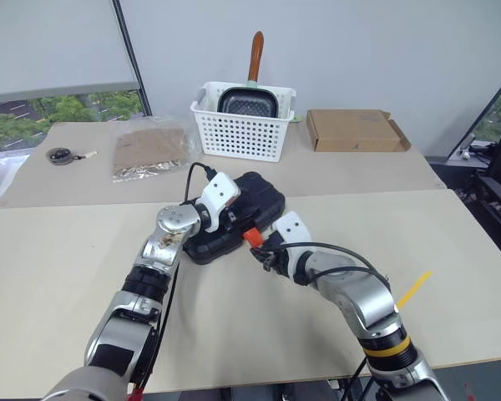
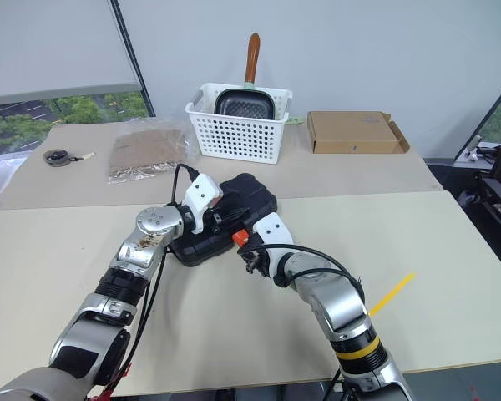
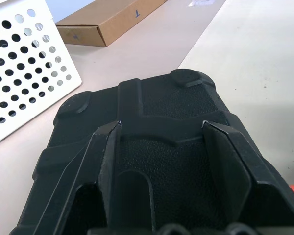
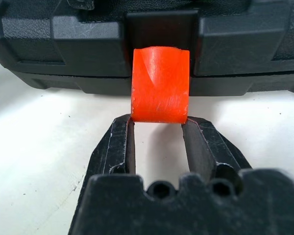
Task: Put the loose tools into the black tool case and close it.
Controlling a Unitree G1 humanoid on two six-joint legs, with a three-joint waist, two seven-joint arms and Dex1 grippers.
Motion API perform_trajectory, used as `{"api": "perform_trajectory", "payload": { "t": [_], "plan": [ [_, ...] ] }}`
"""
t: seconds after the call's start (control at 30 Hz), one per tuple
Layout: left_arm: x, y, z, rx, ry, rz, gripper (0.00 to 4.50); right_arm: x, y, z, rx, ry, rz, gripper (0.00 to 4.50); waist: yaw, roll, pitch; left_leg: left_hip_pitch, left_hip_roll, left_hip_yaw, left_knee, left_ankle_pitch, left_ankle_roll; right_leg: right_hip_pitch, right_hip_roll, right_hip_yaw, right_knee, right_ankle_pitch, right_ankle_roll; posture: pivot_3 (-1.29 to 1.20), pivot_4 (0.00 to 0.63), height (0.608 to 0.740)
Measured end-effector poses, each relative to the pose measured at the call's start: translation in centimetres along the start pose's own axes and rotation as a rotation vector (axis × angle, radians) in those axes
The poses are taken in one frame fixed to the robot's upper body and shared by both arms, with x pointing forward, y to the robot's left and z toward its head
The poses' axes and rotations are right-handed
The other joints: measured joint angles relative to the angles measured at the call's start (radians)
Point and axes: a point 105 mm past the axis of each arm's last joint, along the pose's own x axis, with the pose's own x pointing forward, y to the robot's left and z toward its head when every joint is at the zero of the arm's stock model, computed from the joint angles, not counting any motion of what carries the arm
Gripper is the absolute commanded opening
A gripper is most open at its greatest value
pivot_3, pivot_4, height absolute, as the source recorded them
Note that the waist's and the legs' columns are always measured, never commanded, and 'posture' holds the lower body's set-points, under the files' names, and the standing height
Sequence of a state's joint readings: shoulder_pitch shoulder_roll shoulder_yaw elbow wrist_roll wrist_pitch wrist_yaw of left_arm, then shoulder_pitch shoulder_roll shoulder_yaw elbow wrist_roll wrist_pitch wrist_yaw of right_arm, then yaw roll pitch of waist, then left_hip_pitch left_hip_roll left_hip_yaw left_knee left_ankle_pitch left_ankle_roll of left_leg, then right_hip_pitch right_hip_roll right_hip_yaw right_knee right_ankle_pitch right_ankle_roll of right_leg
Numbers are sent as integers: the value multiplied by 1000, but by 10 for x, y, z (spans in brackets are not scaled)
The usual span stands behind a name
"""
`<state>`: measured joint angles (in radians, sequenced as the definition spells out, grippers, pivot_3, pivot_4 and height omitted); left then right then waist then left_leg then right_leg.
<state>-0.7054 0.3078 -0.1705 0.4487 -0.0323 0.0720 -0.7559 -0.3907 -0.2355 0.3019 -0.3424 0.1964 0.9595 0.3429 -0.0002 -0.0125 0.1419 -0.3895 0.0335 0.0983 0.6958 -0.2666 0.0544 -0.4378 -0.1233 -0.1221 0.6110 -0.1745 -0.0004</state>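
The right gripper (image 4: 158, 120) has its two fingers (image 4: 118, 142) parted to about the width of the orange latch (image 4: 160, 84), their tips meeting the latch's lower corners; they look like the start of a pinch, not a firm hold. The latch hangs down at the front edge of the case (image 1: 249, 205), whose lid is down. The left gripper (image 3: 161, 128) lies on the lid with its fingers spread, gripping nothing, apparently pressing it flat. On the table (image 1: 58, 259) the case sits mid-table, with the basket (image 1: 243, 125) at 12 o'clock from it and the box (image 1: 355, 130) at about 2 o'clock. The likely failure is a slip: with so shallow a purchase, the tips could skid off the smooth latch before it snaps home. If the left gripper eases, the lid may lift or the case slide away.
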Motion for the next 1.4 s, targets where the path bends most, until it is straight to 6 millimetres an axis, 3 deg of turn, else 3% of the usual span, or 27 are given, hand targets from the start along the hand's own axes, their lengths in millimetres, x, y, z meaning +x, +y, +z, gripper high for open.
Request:
{"api": "perform_trajectory", "payload": {
  "t": [0.83, 0.9, 0.93, 1.07, 1.3, 1.4],
  "plan": [
    [-4, -4, -2, -14, -5, 7, 2844, 15, 1, 6, -69, -22, -8, 1154, -12, 0, 0, 0, 1, -2, -1, 1, -1, -1, 0, -1, 0, 0, 0, 0, 150, 700],
    [-4, -4, -2, -14, -5, 7, 2844, 15, 2, 6, -70, -21, -2, 2155, -12, 0, 0, 0, 1, -2, -1, 1, -1, -1, 0, -1, 0, 0, 0, 0, 150, 700],
    [-4, -4, -2, -16, -7, 7, 2844, 14, 2, 6, -73, -23, 5, 2386, -11, 0, 0, 0, 1, -2, -1, 1, -1, -1, 0, -1, 0, 0, 0, 0, 150, 700],
    [-4, -3, -2, -28, -11, 12, 2844, 5, 3, 13, -94, -41, 32, 2386, -11, 0, 0, 0, 1, -2, -1, 0, -1, -1, 0, -1, -1, 0, 0, 0, 150, 700],
    [-7, 4, -3, -64, -12, 46, 2844, -3, -1, 6, -80, -5, 36, 2386, -13, 0, 0, 0, 1, -2, -2, 0, -1, -2, 0, -1, -1, 0, 0, 0, 150, 700],
    [-8, 6, -4, -82, -17, 56, 2844, -5, -2, 7, -77, -5, 36, 1596, -13, 0, 0, 0, 1, -2, -2, 0, -2, -2, 0, -1, -1, 0, 0, 0, 150, 700]
  ]
}}
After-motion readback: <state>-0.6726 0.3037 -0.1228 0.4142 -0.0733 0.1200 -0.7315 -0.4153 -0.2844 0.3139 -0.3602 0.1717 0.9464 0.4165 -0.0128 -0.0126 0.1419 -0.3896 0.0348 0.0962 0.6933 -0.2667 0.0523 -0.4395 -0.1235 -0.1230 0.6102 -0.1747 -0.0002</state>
